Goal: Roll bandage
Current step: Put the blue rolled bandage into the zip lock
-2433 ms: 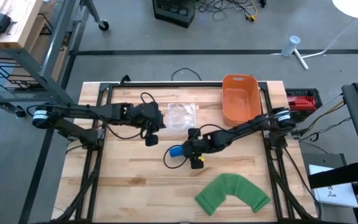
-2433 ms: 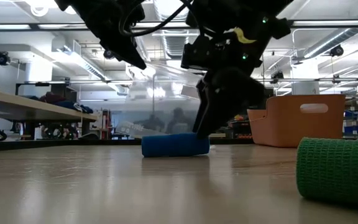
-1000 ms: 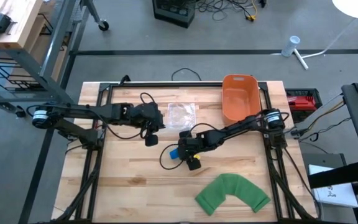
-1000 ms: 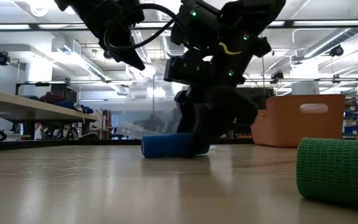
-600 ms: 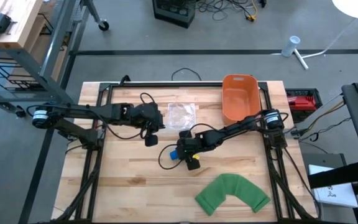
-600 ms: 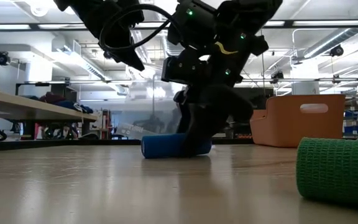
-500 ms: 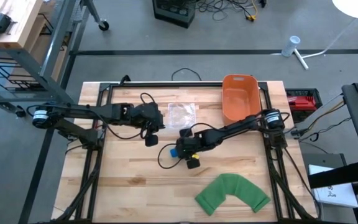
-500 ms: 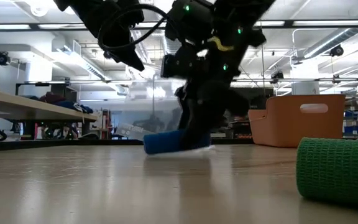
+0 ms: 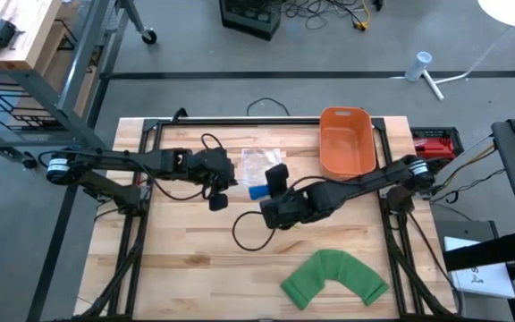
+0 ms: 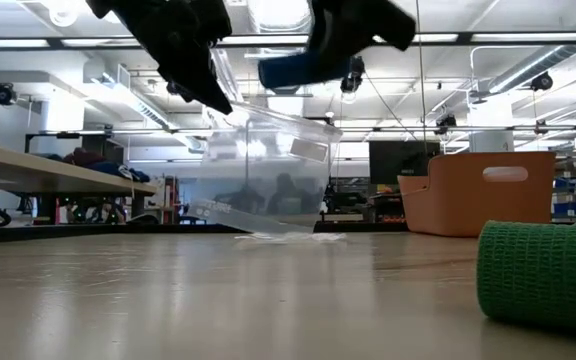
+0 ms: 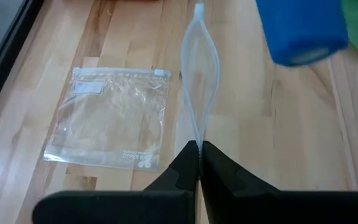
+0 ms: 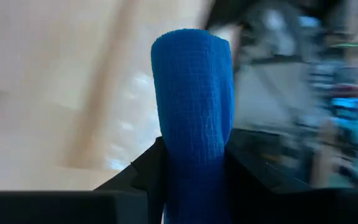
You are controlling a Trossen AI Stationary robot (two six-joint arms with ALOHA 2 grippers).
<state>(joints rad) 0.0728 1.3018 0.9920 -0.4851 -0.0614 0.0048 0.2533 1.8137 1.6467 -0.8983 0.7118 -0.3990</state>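
Wooden surface (image 9: 195, 268) seen from above: the right gripper (image 9: 269, 183) clamps a blue bandage roll (image 9: 258, 190) above the middle, near the left gripper (image 9: 220, 183); a green bandage (image 9: 333, 277) lies near-right, an orange bin (image 9: 345, 141) far-right. Low view: the roll (image 10: 303, 68) hangs high over an upright clear zip bag (image 10: 268, 170). Left wrist view: its fingers (image 11: 188, 163) are clenched on that bag's edge (image 11: 199, 106); another bag (image 11: 114, 117) lies flat.
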